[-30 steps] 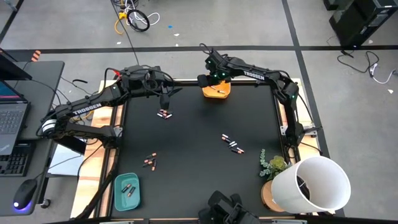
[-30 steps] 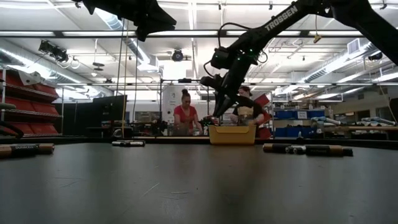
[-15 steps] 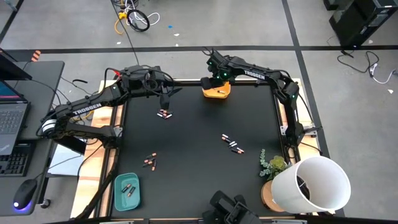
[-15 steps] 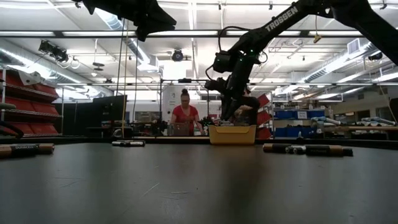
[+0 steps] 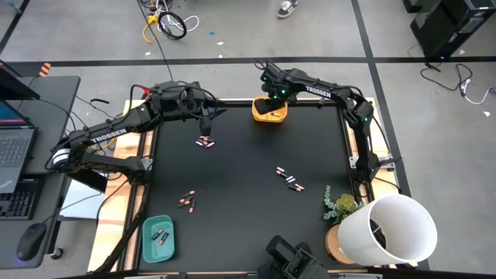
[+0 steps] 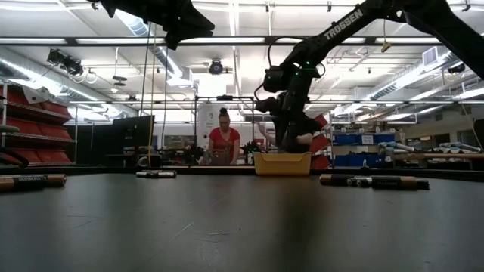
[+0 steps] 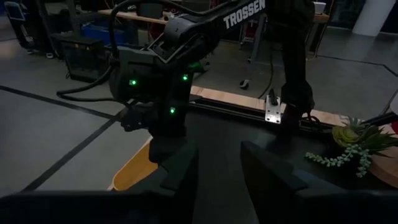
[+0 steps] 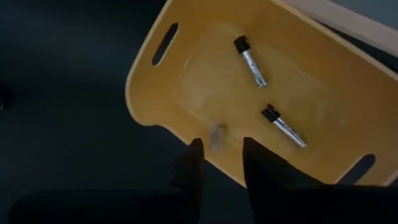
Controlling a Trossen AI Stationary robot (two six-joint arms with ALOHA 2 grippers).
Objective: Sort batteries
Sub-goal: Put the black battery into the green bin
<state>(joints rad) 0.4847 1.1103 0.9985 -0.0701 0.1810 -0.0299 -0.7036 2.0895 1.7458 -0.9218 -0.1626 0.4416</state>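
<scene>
Loose batteries lie on the black table in three small groups (image 5: 204, 142), (image 5: 288, 178), (image 5: 187, 201). An orange tray (image 5: 270, 116) stands at the far edge; the right wrist view shows two silvery batteries (image 8: 250, 60), (image 8: 283, 126) lying on its floor. My right gripper (image 8: 219, 155) hovers open over the tray's rim. A small blurred grey thing (image 8: 217, 134) shows between its fingertips, and I cannot tell whether it touches them. My left gripper (image 7: 219, 163) is open, raised above the far-left group. A teal tray (image 5: 157, 237) near the front left holds two batteries.
A white bucket (image 5: 387, 229) and a small plant (image 5: 341, 205) stand at the near right corner. A laptop and a mouse sit on a desk left of the table. Part of another arm reaches in at the near edge. A person (image 6: 223, 140) is beyond the far edge.
My right gripper has moved from the orange tray's left end toward the table's right, over the tray, and has sunk lower toward it. My left arm has kept still.
</scene>
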